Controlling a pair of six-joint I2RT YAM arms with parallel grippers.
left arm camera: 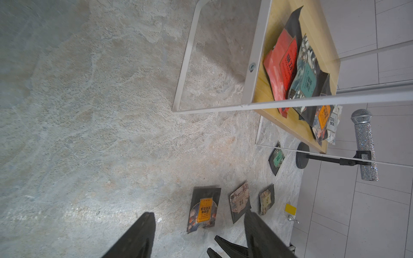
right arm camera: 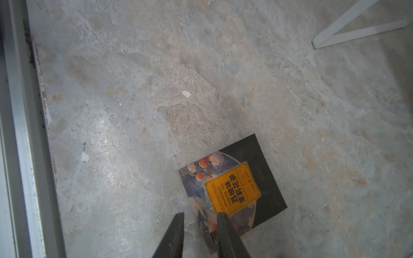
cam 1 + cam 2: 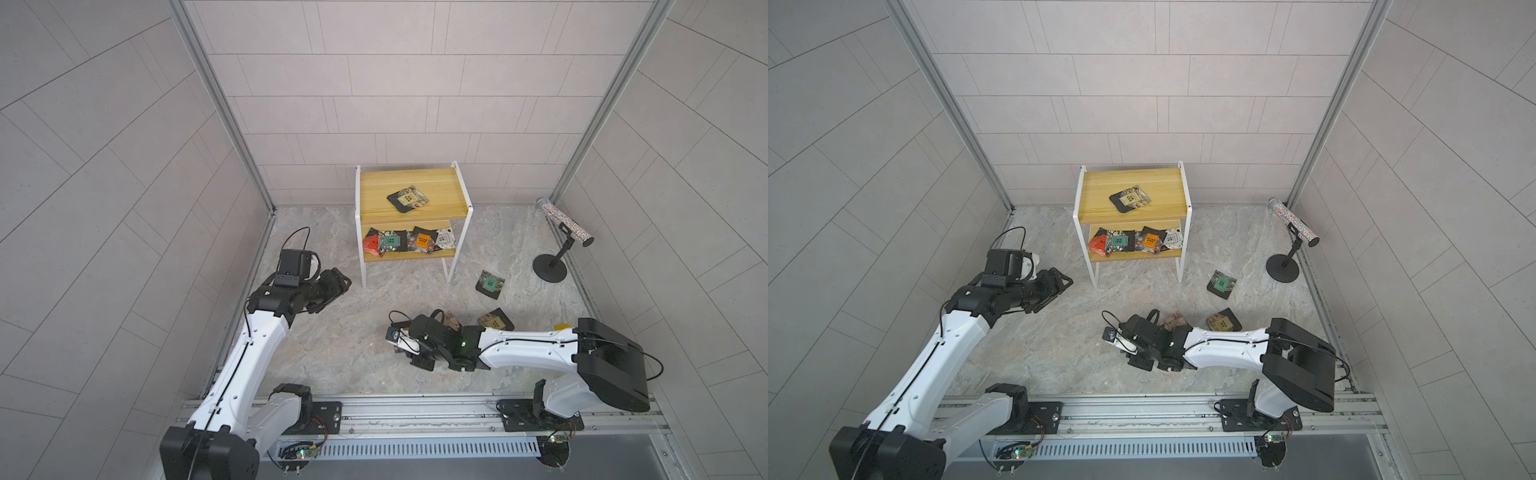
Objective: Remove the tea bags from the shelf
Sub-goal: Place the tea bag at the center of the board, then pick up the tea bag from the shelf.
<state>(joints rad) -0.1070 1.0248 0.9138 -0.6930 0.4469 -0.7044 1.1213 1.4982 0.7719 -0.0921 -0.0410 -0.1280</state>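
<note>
R gripper (image 2: 200, 215), jaws parted, sits low over a corner of the orange-label tea bag (image 2: 232, 189) lying flat on the floor (image 2: 156, 89), w/ three more sachets (image 3: 490, 284) on the floor nearby. L gripper (image 1: 199, 214), wide open & empty, hovers beside the shelf (image 3: 409, 214). One beige-label tea bag (image 3: 408, 199) rests on its top board; several others (image 3: 399, 242) crowd the lower tier.

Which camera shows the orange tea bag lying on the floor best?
The right wrist view: the orange tea bag lies close up there, its label readable. The left wrist view shows it whole but smaller and slanted. In both top views the right arm covers nearly all of it.
</note>
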